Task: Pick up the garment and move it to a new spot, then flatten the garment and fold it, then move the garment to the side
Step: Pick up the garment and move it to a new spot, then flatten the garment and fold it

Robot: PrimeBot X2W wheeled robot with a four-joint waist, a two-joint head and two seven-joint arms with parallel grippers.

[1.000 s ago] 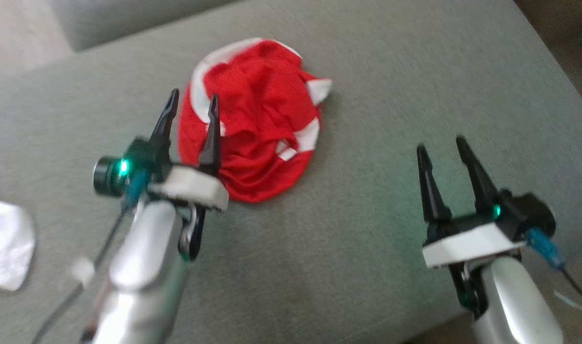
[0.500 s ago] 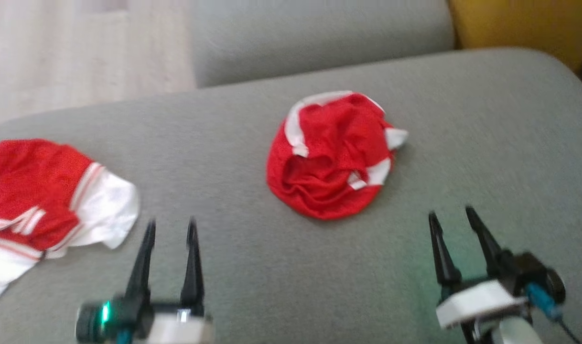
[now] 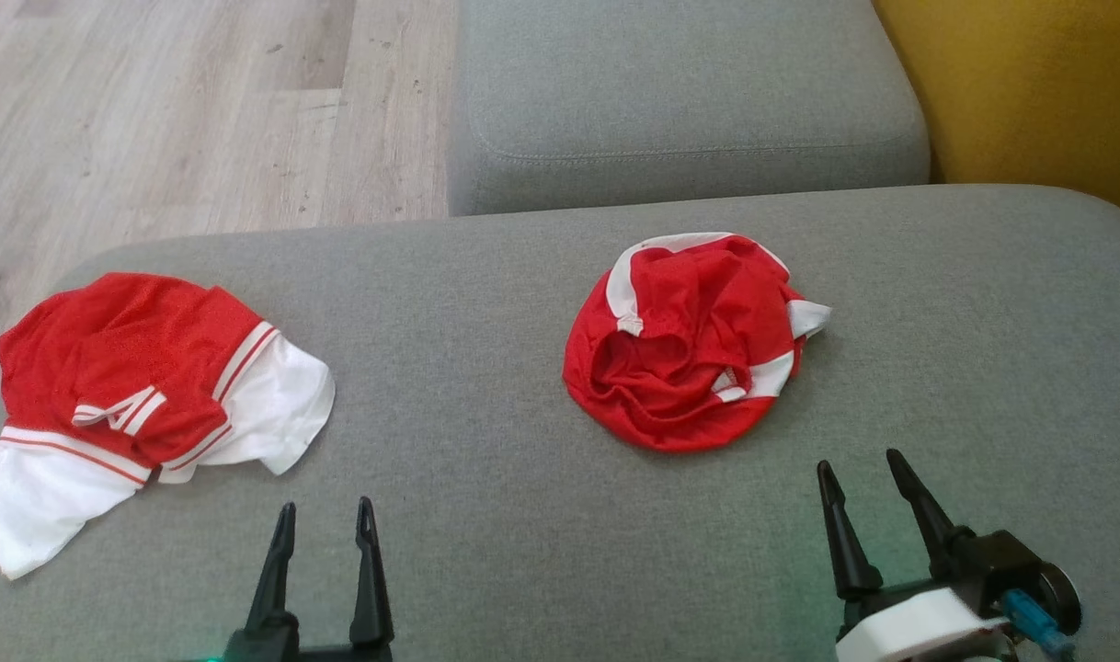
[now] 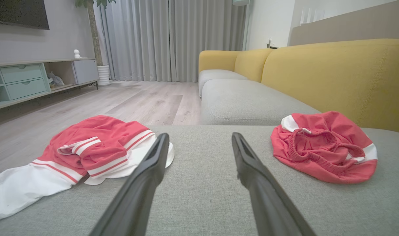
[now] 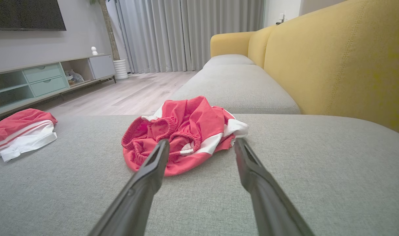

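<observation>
Two grippers are seen at the bottom edge of the head view, both with fingers spread wide and nothing held: the left gripper [image 3: 326,504] at lower left, the right gripper [image 3: 859,459] at lower right. No fabric is touched by either; bare grey cushion [image 3: 523,552] is seen around both.

The crumpled red garment [image 3: 689,368] is found just right of centre on that cushion. It is placed up and to the left of the right gripper and near it, and well apart from the left gripper, up and to its right. A second garment [image 3: 128,377], red and white, is laid at the left edge, up and left of the left gripper.

Further up, another grey seat [image 3: 689,110] is shown at top centre, wooden floor [image 3: 201,110] at upper left and a yellow backrest [image 3: 1029,92] at upper right.

In the right wrist view the crumpled red garment is framed just beyond the fingertips, its near hem partly covered by the left-hand finger, and its gathered elastic waistband is made out plainly. In the left wrist view it is set at the right, clear of both fingers, while the second garment is partly hidden behind the left-hand finger. Grey curtains [image 4: 170,39], a low cabinet [image 4: 22,82] and a dark screen [image 5: 26,14] on the wall are added at the far end of the room by the wrist views.
</observation>
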